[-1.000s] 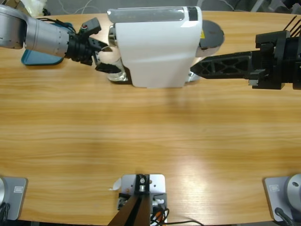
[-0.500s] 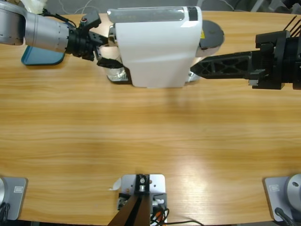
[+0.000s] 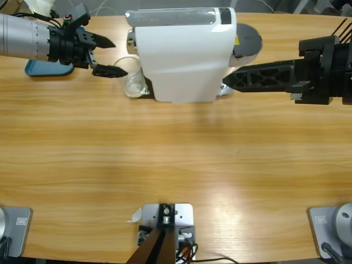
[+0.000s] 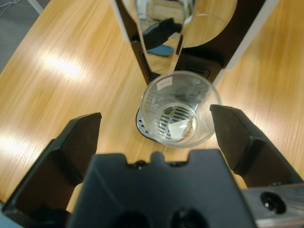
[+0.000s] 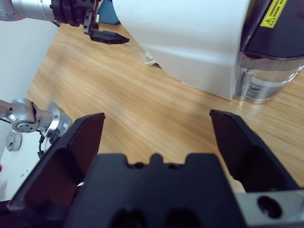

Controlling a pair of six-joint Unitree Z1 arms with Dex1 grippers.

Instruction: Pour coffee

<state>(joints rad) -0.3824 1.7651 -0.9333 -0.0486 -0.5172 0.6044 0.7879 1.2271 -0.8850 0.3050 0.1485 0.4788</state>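
Note:
A clear glass tumbler (image 3: 133,83) stands upright on the black drip tray (image 4: 142,124) under the spout of the white coffee machine (image 3: 181,55). In the left wrist view the tumbler (image 4: 178,111) shows no amber coffee, only the tray's grille through its bottom. My left gripper (image 3: 118,58) is open just left of the glass, not touching it; in its own view the left gripper (image 4: 154,116) has a jaw on either side of the tumbler. My right gripper (image 3: 231,80) is open by the machine's right side, and the right gripper (image 5: 156,116) holds nothing.
A blue tray (image 3: 47,67) lies at the back left under the left arm. The machine's clear water tank (image 5: 266,80) stands at its rear corner near my right gripper. Bare wooden tabletop (image 3: 176,165) stretches toward the front.
My left gripper has pulled back to the left, away from the tumbler it was around; the tumbler stays on the drip tray. The right arm has not moved.

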